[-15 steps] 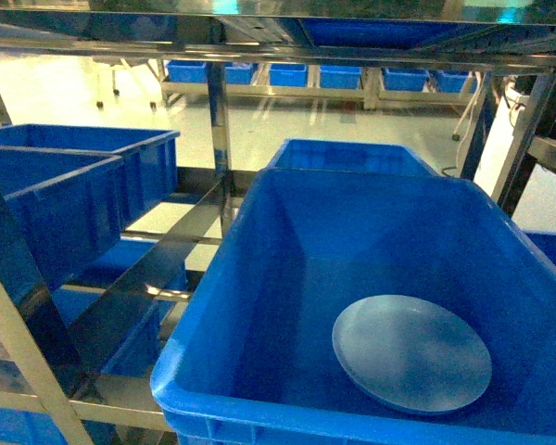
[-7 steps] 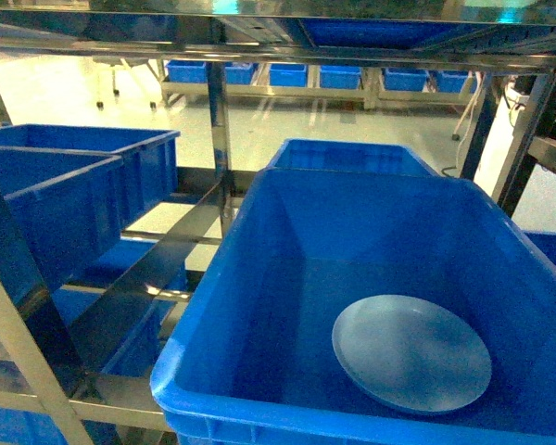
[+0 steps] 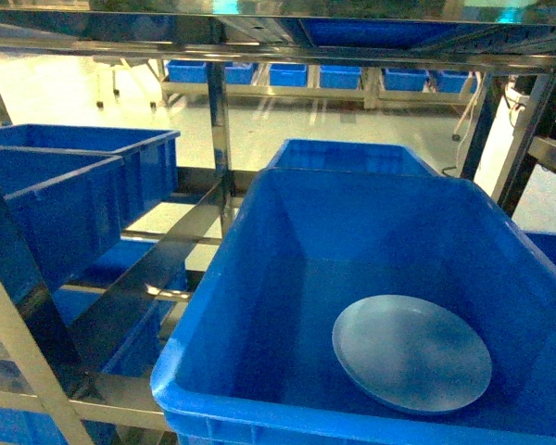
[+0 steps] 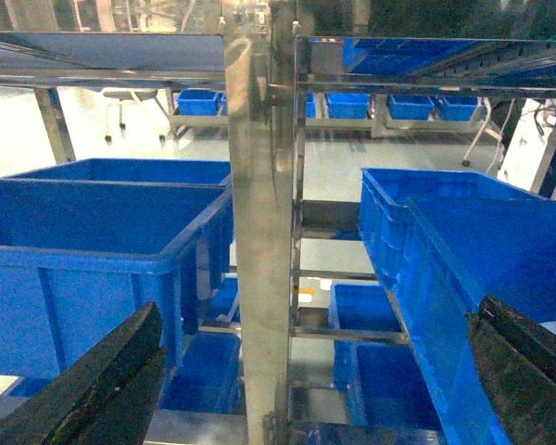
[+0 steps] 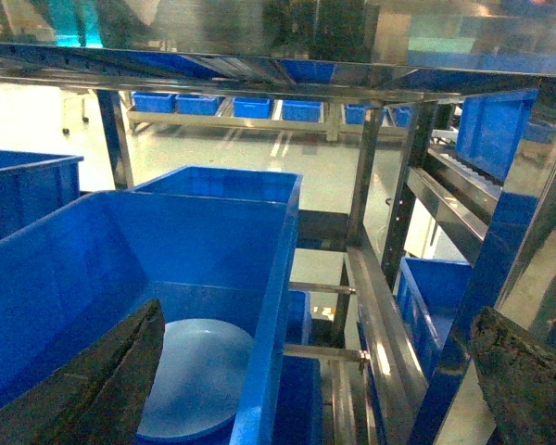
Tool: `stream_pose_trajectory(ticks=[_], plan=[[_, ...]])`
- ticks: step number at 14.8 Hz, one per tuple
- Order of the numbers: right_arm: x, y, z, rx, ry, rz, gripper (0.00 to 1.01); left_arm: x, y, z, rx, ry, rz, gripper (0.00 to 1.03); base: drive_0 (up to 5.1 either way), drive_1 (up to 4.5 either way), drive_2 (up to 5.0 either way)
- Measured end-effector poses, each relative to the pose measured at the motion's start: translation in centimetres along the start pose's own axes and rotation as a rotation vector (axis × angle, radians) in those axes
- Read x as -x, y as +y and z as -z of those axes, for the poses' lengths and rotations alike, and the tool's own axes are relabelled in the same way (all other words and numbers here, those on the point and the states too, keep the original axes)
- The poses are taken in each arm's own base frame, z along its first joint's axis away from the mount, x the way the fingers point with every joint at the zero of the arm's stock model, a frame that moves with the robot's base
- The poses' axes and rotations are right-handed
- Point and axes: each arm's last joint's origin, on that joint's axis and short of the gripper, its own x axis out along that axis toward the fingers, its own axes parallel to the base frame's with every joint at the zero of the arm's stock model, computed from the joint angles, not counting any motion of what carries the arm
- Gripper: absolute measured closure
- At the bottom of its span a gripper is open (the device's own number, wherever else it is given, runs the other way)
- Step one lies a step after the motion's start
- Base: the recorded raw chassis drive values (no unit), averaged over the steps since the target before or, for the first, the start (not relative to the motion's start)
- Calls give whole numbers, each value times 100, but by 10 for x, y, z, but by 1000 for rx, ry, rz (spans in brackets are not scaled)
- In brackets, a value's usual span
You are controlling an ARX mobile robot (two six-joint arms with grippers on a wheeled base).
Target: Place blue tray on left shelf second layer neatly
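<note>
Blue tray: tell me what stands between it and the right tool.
Nothing visible lies on the blue tray. It rests flat on the floor of a deep blue crate, so the crate's walls ring it; the right tool, open, would likely have to come over the rim from above.

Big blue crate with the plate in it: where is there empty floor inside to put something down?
Inside the deep royal-blue plastic crate, the floor is bare on the left and towards the back wall. The pale blue round tray fills the front-right corner, close to the near rim. Left of the crate, between the shiny steel rack bars, there is an open gap.
</note>
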Motion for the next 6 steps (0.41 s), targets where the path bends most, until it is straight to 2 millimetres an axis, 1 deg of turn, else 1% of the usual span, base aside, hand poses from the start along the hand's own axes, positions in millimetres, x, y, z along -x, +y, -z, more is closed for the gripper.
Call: stream_pose_trajectory(ticks=[6], plan=[[0,0,0,0,0,0,3,0,0,0,0,0,0,5,0,0,0]])
